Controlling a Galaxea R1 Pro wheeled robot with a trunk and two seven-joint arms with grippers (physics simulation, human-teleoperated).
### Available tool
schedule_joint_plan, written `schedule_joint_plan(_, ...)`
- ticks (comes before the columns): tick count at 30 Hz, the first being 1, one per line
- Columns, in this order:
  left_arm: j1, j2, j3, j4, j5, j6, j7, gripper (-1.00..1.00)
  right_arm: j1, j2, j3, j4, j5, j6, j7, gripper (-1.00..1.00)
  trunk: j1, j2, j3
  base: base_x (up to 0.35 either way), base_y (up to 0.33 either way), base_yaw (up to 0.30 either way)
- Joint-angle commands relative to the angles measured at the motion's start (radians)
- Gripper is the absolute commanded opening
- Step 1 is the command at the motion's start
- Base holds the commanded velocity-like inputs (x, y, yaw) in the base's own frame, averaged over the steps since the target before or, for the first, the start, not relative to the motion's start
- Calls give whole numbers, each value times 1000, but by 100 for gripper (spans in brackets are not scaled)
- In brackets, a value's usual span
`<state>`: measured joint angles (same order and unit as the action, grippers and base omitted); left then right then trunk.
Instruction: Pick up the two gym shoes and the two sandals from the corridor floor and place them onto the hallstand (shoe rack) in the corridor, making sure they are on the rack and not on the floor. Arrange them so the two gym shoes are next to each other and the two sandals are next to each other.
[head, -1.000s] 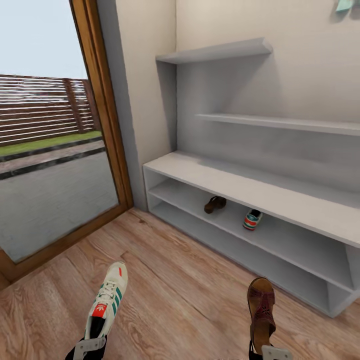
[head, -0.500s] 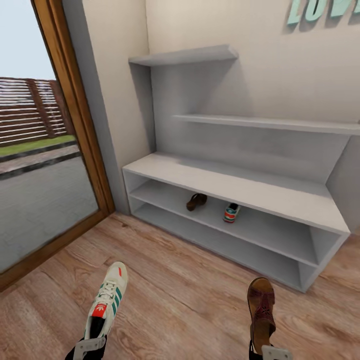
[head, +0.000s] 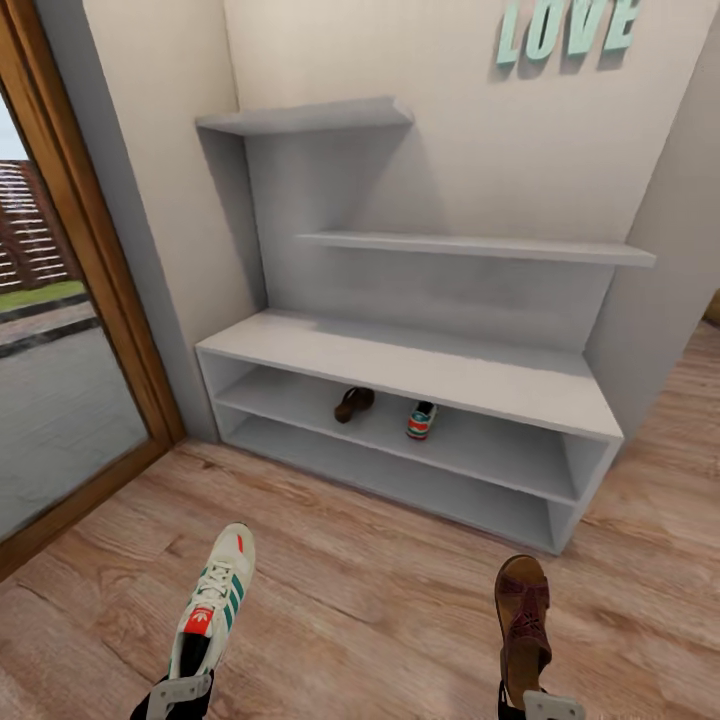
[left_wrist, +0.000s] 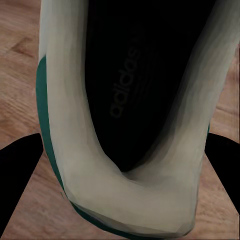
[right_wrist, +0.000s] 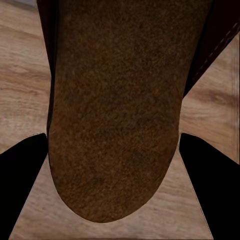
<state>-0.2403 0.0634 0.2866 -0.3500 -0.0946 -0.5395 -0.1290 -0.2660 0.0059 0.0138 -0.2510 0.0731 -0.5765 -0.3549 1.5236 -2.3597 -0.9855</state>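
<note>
My left gripper is shut on the heel of a white gym shoe with green stripes, held above the floor at lower left; the left wrist view looks into that gym shoe. My right gripper is shut on the heel of a brown sandal; its footbed shows close up. The grey hallstand stands ahead under teal "LOVE" letters. On its lower middle shelf sit a second sandal and a second gym shoe, side by side.
A wood-framed glass door fills the left side. Wood plank floor lies between me and the rack. A grey wall corner juts out right of the rack, with more floor beyond it.
The whole picture has shifted left, so the camera has turned right: the rack is now centred and the "LOVE" letters are in full view. Both held shoes stay in place in the view.
</note>
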Motion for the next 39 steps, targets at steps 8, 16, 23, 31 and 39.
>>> schedule_joint_plan(8, -1, -1, 9, 0, -10, -4, -4, -100, -1, 0, 2, 1, 8, 0, -9, -100, 0, 0, 4, 0, 0, -285)
schedule_joint_plan(16, -1, -1, 9, 0, -10, -4, -4, -100, -1, 0, 2, 1, 8, 0, -9, -100, 0, 0, 8, 26, 103, -286)
schedule_joint_plan(23, -1, -1, 9, 0, -11, -4, -4, -100, -1, 0, 2, 1, 8, 0, -9, -100, 0, 0, 12, 12, 65, -286)
schedule_joint_plan(31, -1, -1, 8, 1, -11, -4, -4, -100, -1, 0, 2, 1, 8, 0, -9, -100, 0, 0, 16, 0, 2, -286)
schedule_joint_plan(39, -1, -1, 8, 2, -11, -4, -4, -100, -1, 1, 2, 1, 8, 0, -9, -100, 0, 0, 18, 0, 0, -286)
